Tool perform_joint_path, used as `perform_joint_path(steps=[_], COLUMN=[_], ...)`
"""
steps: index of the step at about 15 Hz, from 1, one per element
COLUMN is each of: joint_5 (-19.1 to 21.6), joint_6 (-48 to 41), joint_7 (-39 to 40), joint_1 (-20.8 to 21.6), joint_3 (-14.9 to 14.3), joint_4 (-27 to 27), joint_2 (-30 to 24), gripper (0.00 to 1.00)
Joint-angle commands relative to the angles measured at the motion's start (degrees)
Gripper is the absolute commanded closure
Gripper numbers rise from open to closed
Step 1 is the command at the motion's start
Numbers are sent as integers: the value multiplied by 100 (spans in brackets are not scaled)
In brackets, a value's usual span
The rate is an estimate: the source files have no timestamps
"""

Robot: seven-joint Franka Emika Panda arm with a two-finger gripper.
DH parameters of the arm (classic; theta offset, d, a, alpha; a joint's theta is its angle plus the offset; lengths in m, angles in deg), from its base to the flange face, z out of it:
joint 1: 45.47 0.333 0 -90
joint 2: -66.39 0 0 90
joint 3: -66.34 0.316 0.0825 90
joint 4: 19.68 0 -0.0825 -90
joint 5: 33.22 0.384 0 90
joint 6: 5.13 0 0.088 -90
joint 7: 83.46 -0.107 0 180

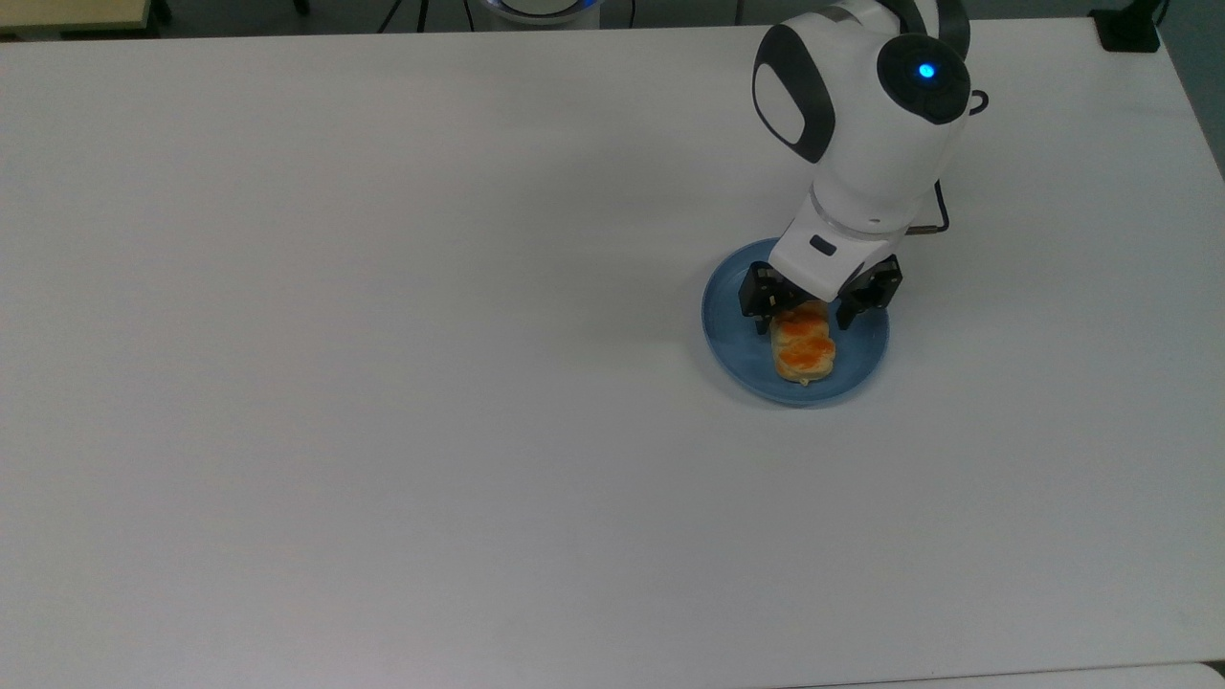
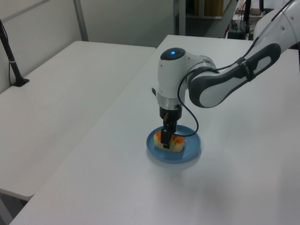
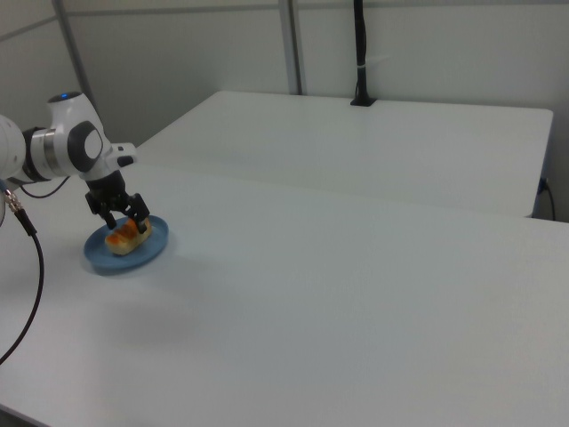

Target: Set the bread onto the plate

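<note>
Top view first: the bread (image 1: 804,350) lies flat inside the blue plate (image 1: 732,352), and the gripper (image 1: 820,308) straddles its far end, jaws spread and clear of the bun — that looks like the release. Left view: the gripper (image 2: 166,141) hangs low over the bread (image 2: 168,142), which rests on the plate (image 2: 190,153). Right view: bread (image 3: 125,235) on plate (image 3: 124,256), white table (image 3: 356,267) around it. Next call, I'd say: lift straight up, nothing in the way.
</note>
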Motion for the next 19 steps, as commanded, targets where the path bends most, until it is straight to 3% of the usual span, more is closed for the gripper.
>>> perform_joint_path(steps=[1, 4, 8, 11, 13, 19], joint_5=[-59, -111, -234, -226, -164, -146], joint_6=[-329, -1032, -2323, -2555, -2668, -2818], joint_7=[-31, 39, 890, 1294, 1778, 1789], joint_1=[6, -343, -1064, -1689, -1874, -1945], joint_3=[-127, -171, -153, -101, -101, -180], joint_4=[-78, -96, -209, -815, -957, -791], joint_2=[-606, -1212, -1994, -2768, -2997, -3033], gripper=[0, 0, 0, 0, 0, 0])
